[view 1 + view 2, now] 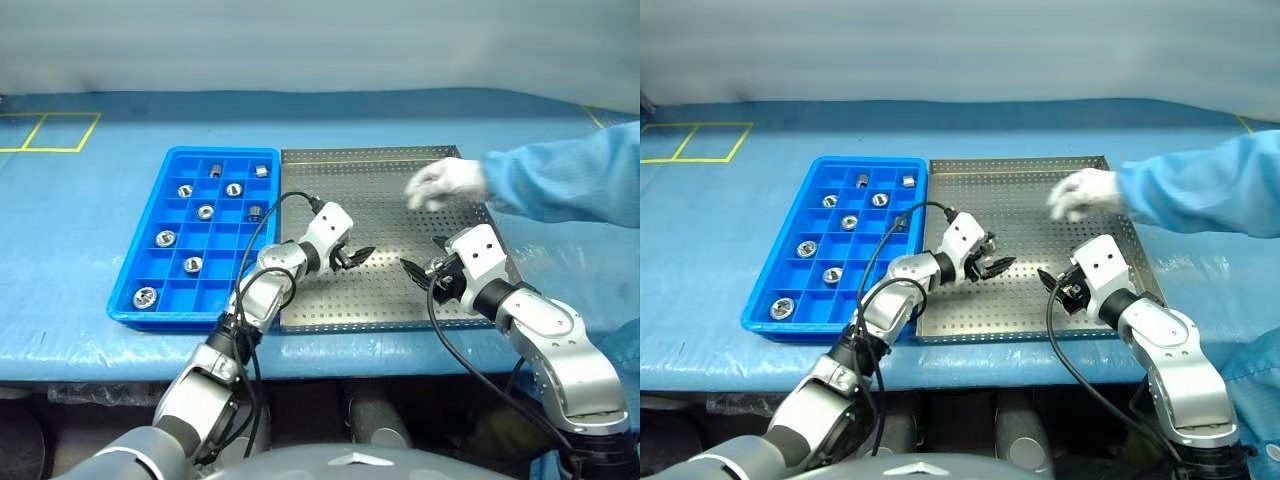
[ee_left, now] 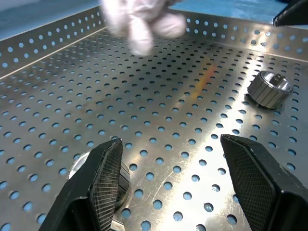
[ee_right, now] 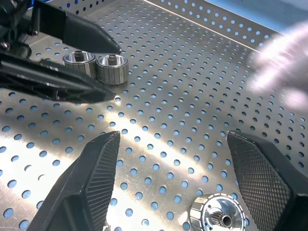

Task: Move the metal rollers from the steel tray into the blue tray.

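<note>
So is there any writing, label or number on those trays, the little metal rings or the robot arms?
None can be read.
Steel tray: no text, perforations alone.
Blue tray: no label.
Metal rollers: no marks legible.
Yellow lines on the blue table cover: floor-style marking, not letters.

- An industrial workshop or clean assembly area.
- Blue protective sheet covering the surface (image 1: pixel 90 220), with yellow taped floor-style squares (image 1: pixel 50 131) at far left.
- Perforated square steel tray (image 1: pixel 330 300) beside a blue compartmented plastic tray (image 1: pixel 150 215).
- A person's white-gloved hand (image 1: pixel 447 184) and light-blue coverall sleeve (image 1: pixel 570 180) at right.
</note>
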Action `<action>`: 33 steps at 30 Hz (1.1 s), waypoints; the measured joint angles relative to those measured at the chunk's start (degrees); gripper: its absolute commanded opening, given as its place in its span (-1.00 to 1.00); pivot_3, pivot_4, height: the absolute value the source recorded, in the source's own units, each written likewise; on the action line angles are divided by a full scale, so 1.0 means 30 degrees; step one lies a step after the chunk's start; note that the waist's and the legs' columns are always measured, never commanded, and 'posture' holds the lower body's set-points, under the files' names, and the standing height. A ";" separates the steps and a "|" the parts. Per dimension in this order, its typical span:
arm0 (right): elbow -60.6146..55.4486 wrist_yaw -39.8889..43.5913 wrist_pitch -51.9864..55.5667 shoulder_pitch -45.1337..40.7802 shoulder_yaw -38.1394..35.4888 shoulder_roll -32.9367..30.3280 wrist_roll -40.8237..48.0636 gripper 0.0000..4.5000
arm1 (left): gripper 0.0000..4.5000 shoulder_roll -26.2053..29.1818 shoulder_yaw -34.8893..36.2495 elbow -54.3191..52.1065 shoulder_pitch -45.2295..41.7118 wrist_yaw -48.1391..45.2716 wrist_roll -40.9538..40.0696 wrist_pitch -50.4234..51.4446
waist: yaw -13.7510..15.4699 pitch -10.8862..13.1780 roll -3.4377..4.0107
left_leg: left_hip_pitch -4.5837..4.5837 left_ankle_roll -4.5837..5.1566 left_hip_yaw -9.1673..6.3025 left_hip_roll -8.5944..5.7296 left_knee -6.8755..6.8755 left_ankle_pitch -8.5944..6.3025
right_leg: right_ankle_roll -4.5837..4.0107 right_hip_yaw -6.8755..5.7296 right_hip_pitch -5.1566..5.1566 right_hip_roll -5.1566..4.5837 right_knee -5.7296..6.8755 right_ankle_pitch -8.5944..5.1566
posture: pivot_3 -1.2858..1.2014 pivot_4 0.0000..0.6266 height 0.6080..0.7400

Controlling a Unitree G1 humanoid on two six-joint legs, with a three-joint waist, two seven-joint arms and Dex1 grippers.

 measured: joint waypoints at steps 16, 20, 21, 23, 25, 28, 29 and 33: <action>0.0188 -0.0335 -0.0456 -0.0038 0.0506 0.0098 -0.0068 0.66 | 0.58 0.1327 -0.0092 0.0163 -0.1311 0.2943 0.2451 0.1610 | -0.0002 0.0000 -0.0001 | 0.0006 0.0003 -0.0002 -0.0010 0.0006 0.0003 | 0.0019 0.0013 0.0014 0.0002 -0.0004 0.0011 | 0.01 -0.52 1.00; 0.0189 -0.0350 -0.0482 -0.0065 0.0551 0.0145 -0.0096 0.66 | 0.58 0.1510 -0.0665 0.0162 -0.1275 0.2273 0.2618 0.2761 | -0.0007 0.0000 -0.0001 | 0.0010 0.0004 -0.0002 -0.0011 0.0007 0.0003 | 0.0022 0.0013 0.0014 0.0000 -0.0004 0.0013 | 0.01 -0.52 1.00; 0.0192 -0.0354 -0.0491 -0.0072 0.0557 0.0147 -0.0104 0.66 | 0.58 0.1507 -0.0723 0.0161 -0.1271 0.2202 0.2614 0.2999 | -0.0014 0.0000 -0.0001 | 0.0011 0.0004 -0.0002 -0.0012 0.0007 0.0003 | 0.0022 0.0013 0.0014 0.0000 -0.0002 0.0013 | 0.01 -0.52 1.00; 0.0210 -0.0359 -0.0562 -0.0085 0.0573 0.0149 -0.0119 0.66 | 0.58 0.1521 -0.0827 0.0159 -0.1269 0.2170 0.2639 0.3447 | -0.0020 0.0000 -0.0001 | 0.0013 0.0004 -0.0002 -0.0010 0.0007 0.0003 | 0.0022 0.0012 0.0014 0.0001 0.0000 0.0013 | 0.01 -0.52 1.00; 0.0228 -0.0363 -0.0678 -0.0099 0.0580 0.0150 -0.0138 0.66 | 0.58 0.1643 -0.0955 0.0159 -0.1255 0.2178 0.2823 0.4036 | -0.0021 0.0000 -0.0001 | 0.0013 0.0004 -0.0002 -0.0010 0.0007 0.0003 | 0.0023 0.0013 0.0014 0.0001 0.0001 0.0013 | 0.01 -0.52 1.00; 0.0249 -0.0380 -0.0688 -0.0106 0.0598 0.0152 -0.0166 0.66 | 0.58 0.1796 -0.1279 0.0160 -0.1246 0.2208 0.3010 0.4755 | -0.0017 0.0000 -0.0001 | 0.0012 0.0004 -0.0002 -0.0010 0.0007 0.0003 | 0.0022 0.0013 0.0014 0.0001 0.0000 0.0013 | 0.01 -0.52 1.00; 0.0275 -0.0395 -0.0692 -0.0120 0.0629 0.0151 -0.0178 0.66 | 0.58 0.1798 -0.1317 0.0168 -0.1241 0.2208 0.3042 0.4974 | -0.0018 0.0000 -0.0001 | 0.0012 0.0004 -0.0002 -0.0010 0.0007 0.0003 | 0.0022 0.0014 0.0014 0.0001 0.0000 0.0014 | 0.01 -0.52 1.00; 0.0601 -0.0403 -0.0730 -0.0301 0.0707 0.0170 -0.0192 0.67 | 0.50 0.1592 -0.1239 0.0445 -0.1317 0.2264 0.2969 0.5085 | 0.0016 -0.0001 0.0000 | 0.0026 0.0004 -0.0002 -0.0011 0.0013 0.0003 | 0.0025 0.0012 0.0034 -0.0001 0.0000 0.0015 | 0.02 -0.52 1.00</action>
